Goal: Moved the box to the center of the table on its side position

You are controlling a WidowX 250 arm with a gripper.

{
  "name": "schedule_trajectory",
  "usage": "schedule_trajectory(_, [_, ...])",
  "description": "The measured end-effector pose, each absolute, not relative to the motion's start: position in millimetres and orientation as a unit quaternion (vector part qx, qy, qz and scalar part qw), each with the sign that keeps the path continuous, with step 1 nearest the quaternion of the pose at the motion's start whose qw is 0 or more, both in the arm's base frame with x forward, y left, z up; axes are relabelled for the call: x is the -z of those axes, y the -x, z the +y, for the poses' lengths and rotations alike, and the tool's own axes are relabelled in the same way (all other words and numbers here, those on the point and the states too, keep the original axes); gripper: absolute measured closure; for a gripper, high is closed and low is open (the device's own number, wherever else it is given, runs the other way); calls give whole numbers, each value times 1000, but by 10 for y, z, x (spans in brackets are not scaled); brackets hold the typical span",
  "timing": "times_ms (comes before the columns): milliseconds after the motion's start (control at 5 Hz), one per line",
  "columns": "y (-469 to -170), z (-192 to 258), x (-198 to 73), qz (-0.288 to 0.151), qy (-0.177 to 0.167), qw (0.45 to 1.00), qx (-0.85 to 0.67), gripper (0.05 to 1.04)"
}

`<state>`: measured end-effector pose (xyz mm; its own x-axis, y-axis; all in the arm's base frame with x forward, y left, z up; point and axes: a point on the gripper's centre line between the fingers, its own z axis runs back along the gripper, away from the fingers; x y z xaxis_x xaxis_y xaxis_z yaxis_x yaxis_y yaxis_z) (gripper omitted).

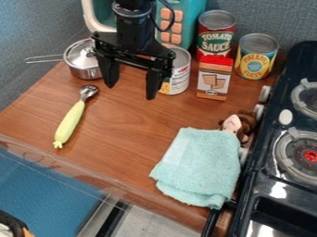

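My gripper (pixel 132 89) hangs over the back middle of the table, its two fingers spread wide with nothing between them. The small box (pixel 213 79), orange and white with a red top and a cracker picture, stands upright at the back right, to the right of my gripper and in front of the tomato sauce can. The wooden table (pixel 127 132) runs from the back wall to a clear-edged front.
Behind the box stand a tomato sauce can (pixel 216 34) and a pineapple can (pixel 256 56). A white-labelled can (pixel 178 71) is beside my gripper. Also around are a lidded pot (pixel 84 59), a green-handled scoop (pixel 70 121), a teal cloth (pixel 201 166), a monkey toy (pixel 246 122) and a stove (pixel 282 178).
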<state>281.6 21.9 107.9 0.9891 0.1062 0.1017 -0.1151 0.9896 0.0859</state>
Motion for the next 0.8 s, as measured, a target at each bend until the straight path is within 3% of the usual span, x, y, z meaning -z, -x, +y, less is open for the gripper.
schedule_trajectory(200, [-2805,217,-1010,-35,-46,997,-53,84])
schedule_trajectory(800, [-3389,-162,-1009,-26,-46,988,145,84])
